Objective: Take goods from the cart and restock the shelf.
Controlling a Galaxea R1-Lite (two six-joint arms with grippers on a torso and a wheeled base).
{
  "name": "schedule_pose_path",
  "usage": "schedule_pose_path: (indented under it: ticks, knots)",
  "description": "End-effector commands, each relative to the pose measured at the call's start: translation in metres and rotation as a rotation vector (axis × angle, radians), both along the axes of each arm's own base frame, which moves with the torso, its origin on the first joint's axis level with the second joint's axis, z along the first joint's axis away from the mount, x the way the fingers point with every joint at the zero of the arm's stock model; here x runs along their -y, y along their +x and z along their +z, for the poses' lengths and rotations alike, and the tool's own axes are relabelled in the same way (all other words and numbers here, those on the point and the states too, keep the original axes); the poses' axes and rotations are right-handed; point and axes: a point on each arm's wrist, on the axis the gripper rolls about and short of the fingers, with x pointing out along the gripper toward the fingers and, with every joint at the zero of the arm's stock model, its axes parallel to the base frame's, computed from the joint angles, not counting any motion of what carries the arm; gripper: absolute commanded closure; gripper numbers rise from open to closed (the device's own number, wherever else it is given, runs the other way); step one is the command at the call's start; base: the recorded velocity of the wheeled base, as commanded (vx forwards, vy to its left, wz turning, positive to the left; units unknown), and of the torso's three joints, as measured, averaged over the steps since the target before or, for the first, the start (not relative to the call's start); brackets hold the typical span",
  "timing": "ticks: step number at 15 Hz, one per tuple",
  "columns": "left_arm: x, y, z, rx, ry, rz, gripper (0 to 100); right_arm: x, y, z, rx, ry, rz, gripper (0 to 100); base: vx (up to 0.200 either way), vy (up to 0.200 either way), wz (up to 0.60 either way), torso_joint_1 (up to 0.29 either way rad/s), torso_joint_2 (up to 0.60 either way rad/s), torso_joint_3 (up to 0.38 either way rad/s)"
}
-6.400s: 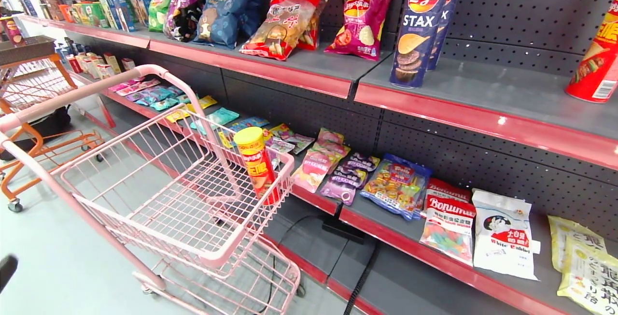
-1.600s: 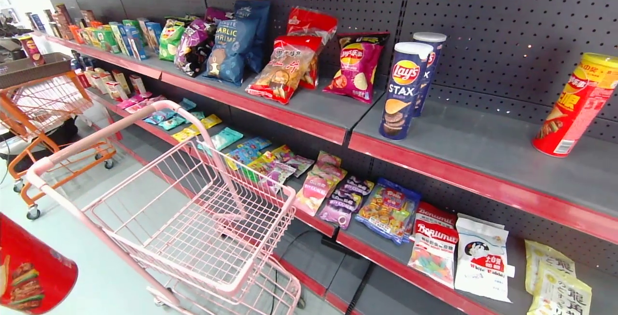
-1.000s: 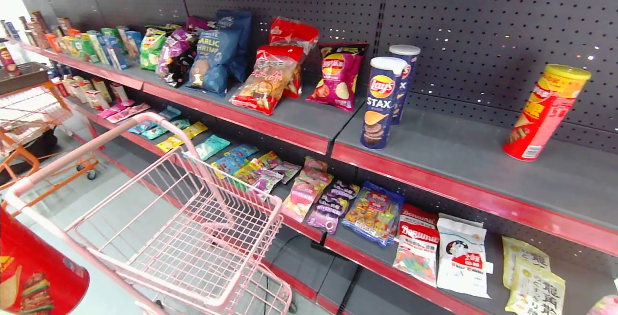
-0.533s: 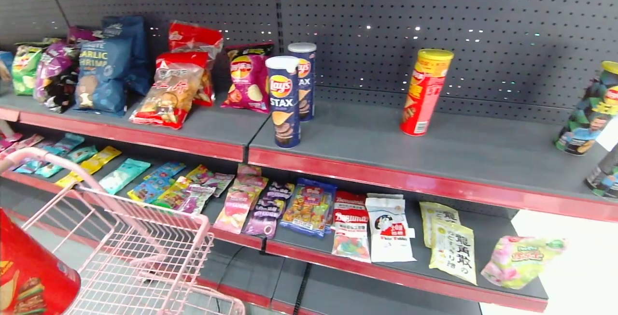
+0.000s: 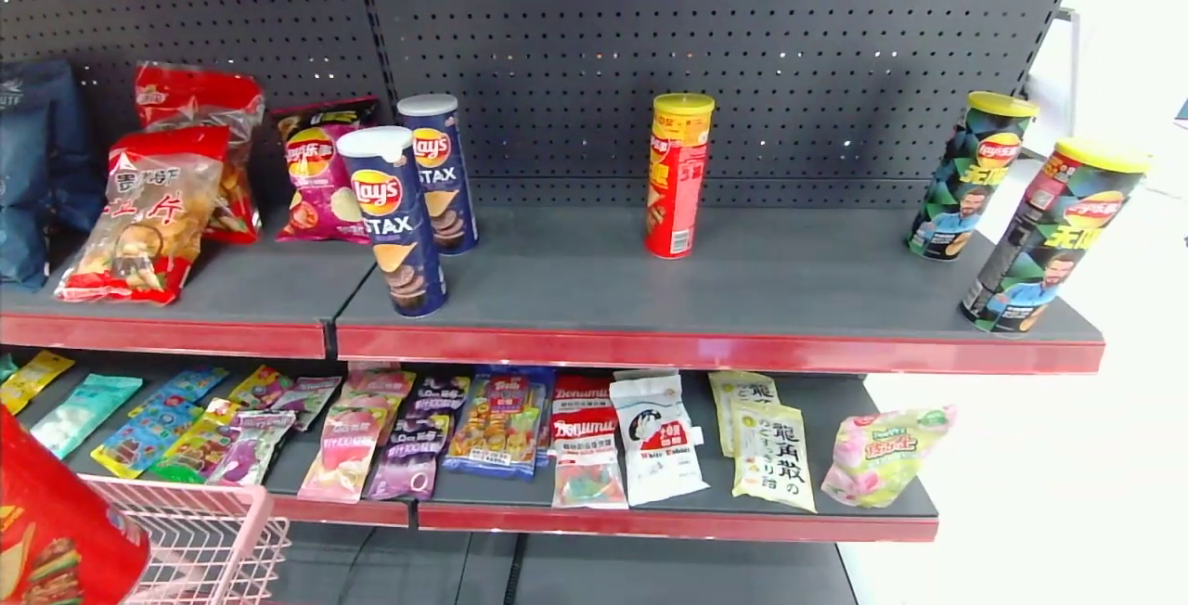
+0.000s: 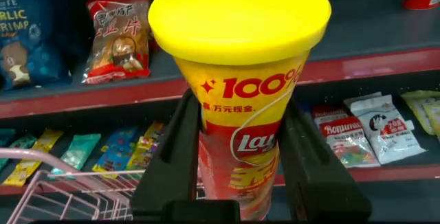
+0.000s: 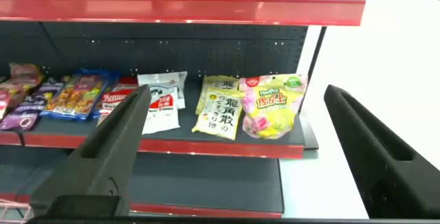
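1. Red chip canister with a yellow lid stands upright between the left jaws, which are closed on its sides partway down. Its base is hidden, so I can't tell how low the grip reaches.
2. In the head view it sits low at the robot's left, just beside the pink wire cart and in front of the lower shelf of candy bags.
3. Right jaws are spread wide with nothing between them, facing that lower shelf's right end, near a pink-and-green bag.
4. On the upper shelf a matching red canister stands alone in the middle, with two blue canisters to its left and two dark patterned canisters at the right end.
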Motion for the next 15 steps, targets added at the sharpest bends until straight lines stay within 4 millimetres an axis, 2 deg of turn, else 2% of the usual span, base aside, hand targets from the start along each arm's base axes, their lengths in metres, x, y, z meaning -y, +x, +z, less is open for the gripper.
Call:
schedule_pose_path:
  ticks: [1,6,11,12,13,14,15]
  knots:
    - [0.000,-0.001,0.000,0.004,0.000,0.000,100,0.000,0.000,0.000,-0.001,-0.001,0.002,0,0.200,0.000,0.00,0.007,0.00,0.002]
    - [0.001,-0.006,-0.001,0.023,0.011,0.000,100,0.000,0.000,0.000,-0.001,-0.001,0.002,0,0.200,0.000,0.00,0.008,0.00,0.000]
    - [0.005,-0.028,-0.012,0.052,0.022,-0.040,100,-0.001,0.000,0.000,0.003,-0.018,0.050,0,0.000,0.000,0.00,0.000,0.00,0.000]
    - [0.007,-0.035,-0.017,0.048,0.022,-0.073,100,-0.002,-0.003,0.018,0.058,-0.027,0.113,0,0.000,0.000,0.00,0.000,0.00,0.000]
    - [0.009,-0.041,-0.021,0.041,0.013,-0.120,100,-0.003,-0.002,0.050,0.057,-0.028,0.163,0,0.000,0.000,0.00,0.000,0.00,0.000]
    - [0.011,-0.049,-0.029,0.016,-0.027,-0.201,100,-0.005,0.008,0.086,0.031,-0.033,0.250,0,0.000,0.000,0.00,0.000,0.00,0.000]
    - [0.011,-0.050,-0.033,0.010,-0.046,-0.238,100,-0.007,0.018,0.104,0.007,-0.045,0.320,0,0.000,0.000,0.00,0.000,0.00,0.000]
